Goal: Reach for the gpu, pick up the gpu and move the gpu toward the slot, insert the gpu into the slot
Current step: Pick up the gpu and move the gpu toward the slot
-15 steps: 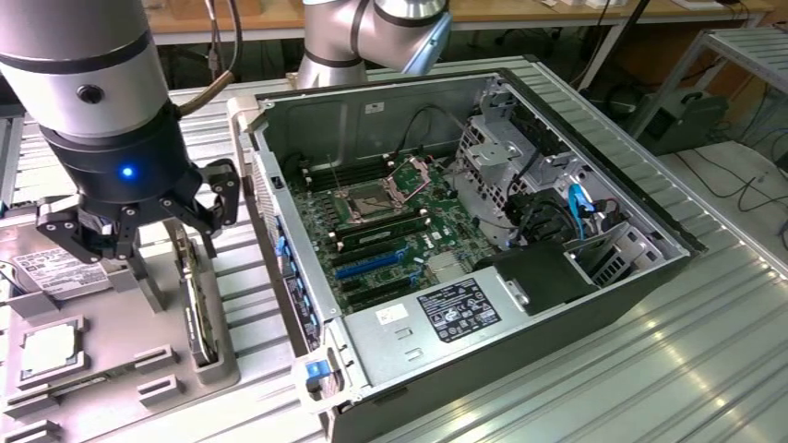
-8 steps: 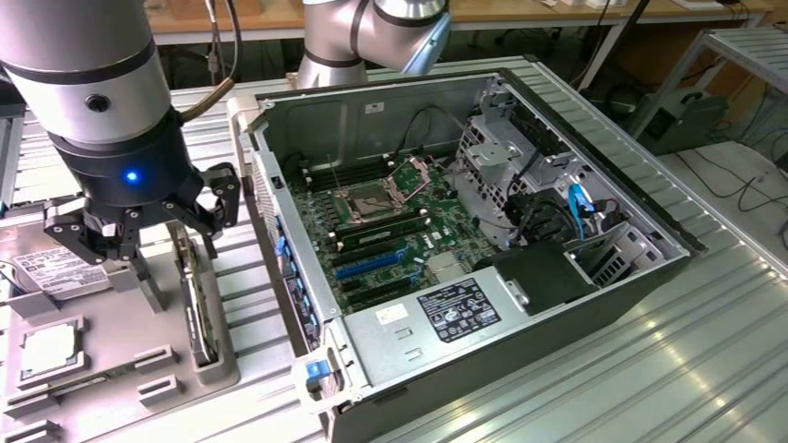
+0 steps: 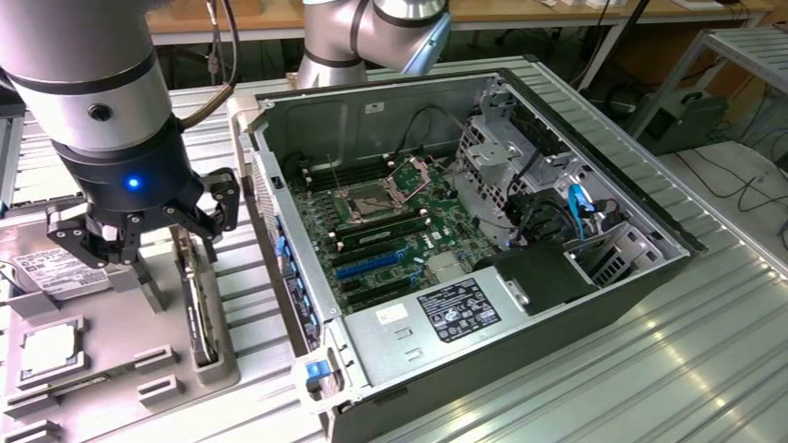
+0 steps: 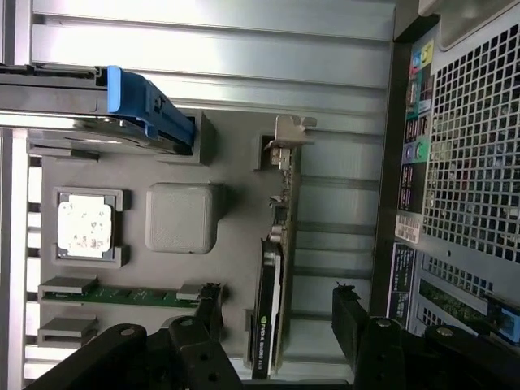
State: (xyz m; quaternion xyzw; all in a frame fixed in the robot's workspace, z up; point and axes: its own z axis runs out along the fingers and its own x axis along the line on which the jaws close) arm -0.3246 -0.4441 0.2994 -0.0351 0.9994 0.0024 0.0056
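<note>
- Position first: spotted the gpu (image 4: 272,276) parked on its long edge in a groove of the grey fixture tray (image 4: 236,162), with its silver end bracket (image 4: 288,138) at the end away from the gripper.
- Placed it outside the open computer case (image 3: 518,305), well apart from the blue slot (image 3: 369,266) on the motherboard (image 3: 425,231).
- Handling: judged light and stiff but fragile, with a bare circuit board, exposed parts and a thin contact edge. No call for a hard squeeze.
- Grip spot: reckoned best across the two flat faces at the black cooler (image 4: 262,317), clear of the fan and the contact edge.
- Expected a smooth shroud, likely to slide in a loose pinch, and a tall card, likely to tip if taken off-centre.
- Gripper (image 4: 279,296): seen spread wide, dark fingers (image 4: 210,305) on either side of the card, gaps on both sides, nothing held or touched.
- Exterior view: hung over the tray at that view's left, beside the case.
- Could not tell whether the fingertips sat level with the card's top edge or above it.
</note>
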